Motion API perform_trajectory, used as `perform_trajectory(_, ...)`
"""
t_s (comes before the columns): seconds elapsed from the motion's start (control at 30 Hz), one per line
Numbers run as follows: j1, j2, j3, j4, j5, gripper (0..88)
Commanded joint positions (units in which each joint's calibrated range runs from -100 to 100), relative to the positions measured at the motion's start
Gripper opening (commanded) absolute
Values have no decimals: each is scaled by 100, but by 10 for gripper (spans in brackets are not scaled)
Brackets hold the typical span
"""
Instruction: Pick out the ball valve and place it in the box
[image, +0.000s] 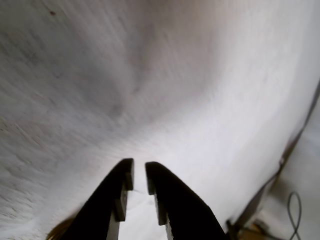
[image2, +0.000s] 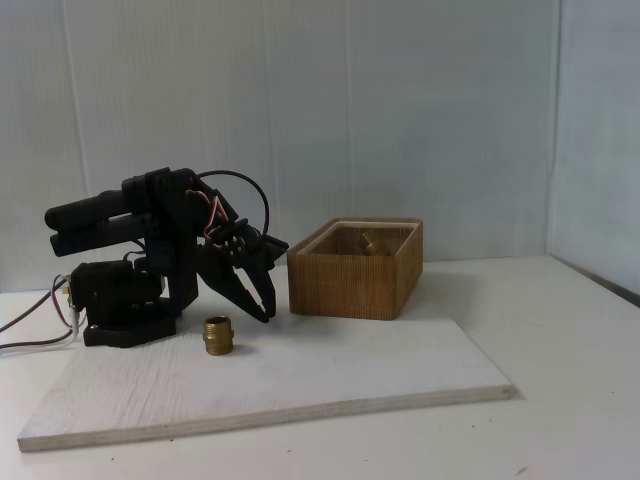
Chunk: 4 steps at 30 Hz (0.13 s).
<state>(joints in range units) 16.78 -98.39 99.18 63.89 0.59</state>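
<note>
In the wrist view the jaws (image: 139, 179) stand almost closed, a thin slit of pale board (image: 165, 90) showing between the 2 dark fingers and nothing held in that slit. The picture is smeared, though the arm is standing still. A brass-coloured patch (image: 59, 229) sits at the lower left edge, too blurred to name for certain.

In the fixed view the arm is folded low over its base on the white board (image2: 300, 375), which lies on the counter (image2: 560, 400). The jaws (image2: 268, 303) point down and to the right, just above the board, between the stubby brass fitting (image2: 218, 335) and the box (image2: 355, 270). The fitting stands upright just beside the fingers, on their left.

Farther back, a brass piece (image2: 374, 243) shows above the rim inside the box. It looks like the ball valve's body; no red handle can be made out, so I cannot confirm it. If it is the valve, the task looks close to finished.

Risks from here, as I judge them:
- The fingertips are near the fitting, so a sweep to the left could knock it over or roll it off the board.
- A low pass to the right could catch the box's near wall and shove the box.
- Closing on the fitting would pick the wrong part.
</note>
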Motion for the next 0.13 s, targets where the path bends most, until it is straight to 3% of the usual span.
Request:
perform_trajectory(0.0, 34, -8, 37, 21, 29, 16)
perform_trajectory(0.1, 34, -8, 37, 21, 29, 16)
